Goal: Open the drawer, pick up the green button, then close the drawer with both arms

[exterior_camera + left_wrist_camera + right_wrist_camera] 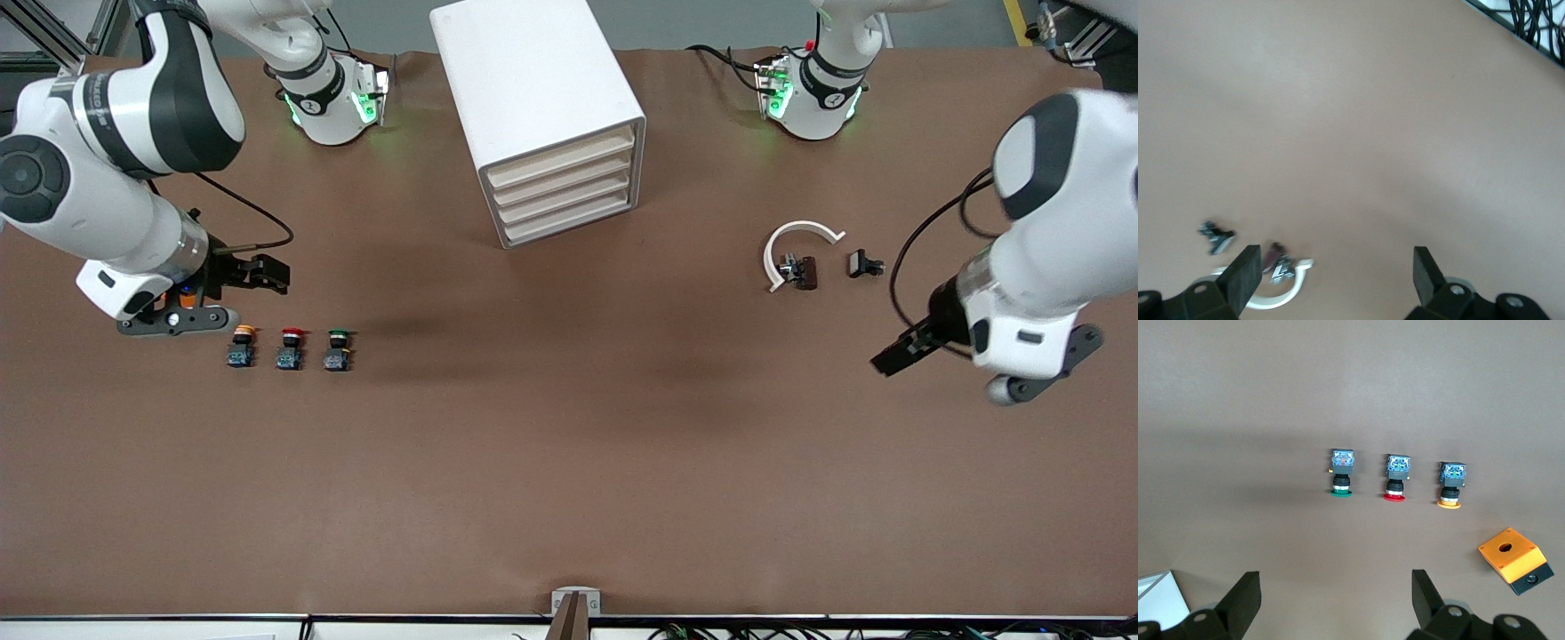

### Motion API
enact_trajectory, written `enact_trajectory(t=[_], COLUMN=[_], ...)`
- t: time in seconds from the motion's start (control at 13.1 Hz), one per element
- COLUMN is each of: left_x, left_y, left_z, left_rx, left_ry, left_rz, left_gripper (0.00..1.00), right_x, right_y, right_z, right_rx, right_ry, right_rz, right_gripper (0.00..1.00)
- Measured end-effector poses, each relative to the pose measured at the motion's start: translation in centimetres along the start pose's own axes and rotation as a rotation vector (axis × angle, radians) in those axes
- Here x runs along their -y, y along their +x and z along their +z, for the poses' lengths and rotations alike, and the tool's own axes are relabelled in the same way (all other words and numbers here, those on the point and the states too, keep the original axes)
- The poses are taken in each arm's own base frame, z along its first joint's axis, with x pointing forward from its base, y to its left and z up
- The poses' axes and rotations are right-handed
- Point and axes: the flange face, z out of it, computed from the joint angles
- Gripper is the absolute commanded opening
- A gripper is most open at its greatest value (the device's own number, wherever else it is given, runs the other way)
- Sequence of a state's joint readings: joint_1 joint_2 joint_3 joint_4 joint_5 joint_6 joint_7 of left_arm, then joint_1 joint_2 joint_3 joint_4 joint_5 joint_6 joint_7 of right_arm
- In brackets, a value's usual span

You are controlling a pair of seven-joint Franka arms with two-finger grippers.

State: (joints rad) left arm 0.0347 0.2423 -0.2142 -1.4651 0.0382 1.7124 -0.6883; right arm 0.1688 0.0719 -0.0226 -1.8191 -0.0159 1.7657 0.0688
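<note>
The white cabinet point(542, 98) stands at the middle of the table near the robots' bases, and each drawer point(563, 182) of its four is shut. The green-capped button point(338, 348) point(1341, 475) lies in a row with a red one point(290, 348) and a yellow one point(241, 347), at the row's end toward the left arm. My right gripper point(274, 274) point(1335, 583) hangs open and empty over the table beside the yellow button. Toward the left arm's end of the table, my left gripper point(889, 363) point(1336, 257) hangs open and empty over bare table.
A white half-ring clamp point(796, 240) point(1281, 293) with a small dark part point(800, 271) in it lies near the left gripper, another small dark part point(864, 264) point(1217, 235) beside it. An orange box point(1513, 559) sits under the right hand.
</note>
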Motion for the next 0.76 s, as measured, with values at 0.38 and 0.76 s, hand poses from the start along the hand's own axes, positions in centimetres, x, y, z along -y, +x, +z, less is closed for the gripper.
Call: enact_trajectory(t=[0.38,0.76], left_x=[7.9,12.6], left_y=[-1.9,-2.9], left_z=[-8.1,-10.8], left_rx=[0.011,0.014], left_ry=[0.055,0.06], left_rz=[0.202,0.386], left_gripper=[1.0,1.0], right_x=[-1.0,-3.4], right_y=[-2.0,-2.5], right_z=[-3.5,-4.6], right_rx=[-0.039,-0.06], right_ry=[0.006,0.01], right_rz=[0.015,0.039], right_gripper=[1.0,1.0])
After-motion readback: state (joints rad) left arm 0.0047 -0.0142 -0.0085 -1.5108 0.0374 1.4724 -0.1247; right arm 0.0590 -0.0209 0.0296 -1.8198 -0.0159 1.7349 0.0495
